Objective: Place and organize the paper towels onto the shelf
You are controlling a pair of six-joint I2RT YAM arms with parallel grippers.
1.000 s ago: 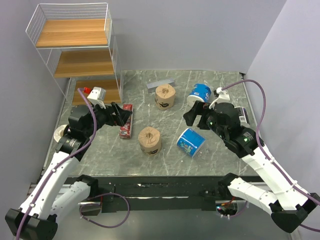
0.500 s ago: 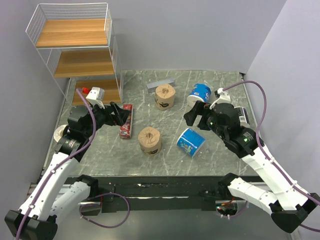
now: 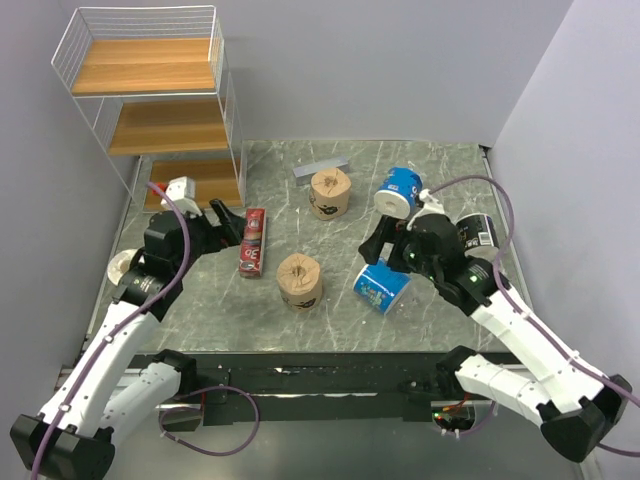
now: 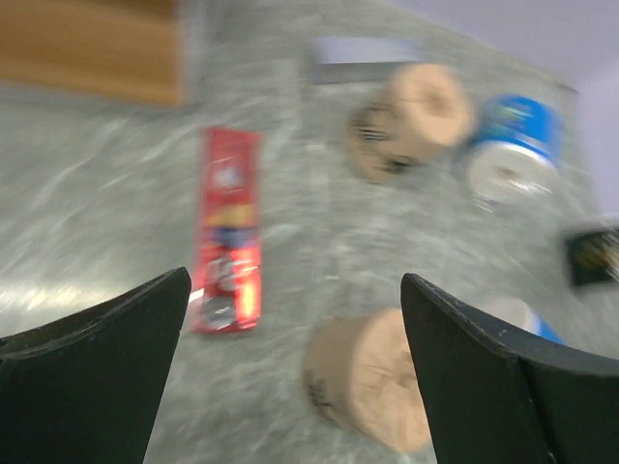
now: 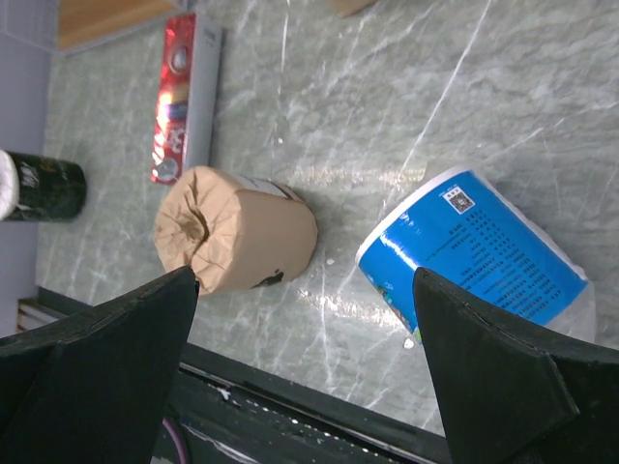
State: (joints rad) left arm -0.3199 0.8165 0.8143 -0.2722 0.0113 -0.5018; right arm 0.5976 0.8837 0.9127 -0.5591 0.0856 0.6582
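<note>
L gripper open, nothing held, hovering over table; red box lies flat under it, near tan roll on its R side. R gripper open wide, nothing held, above the gap betw. near tan roll and near blue roll, which is tipped on its side. Far tan roll and far blue roll sit by grey bar. Black rolls: one at L edge, one at R edge. All six on table; shelf in far-L corner.
</note>
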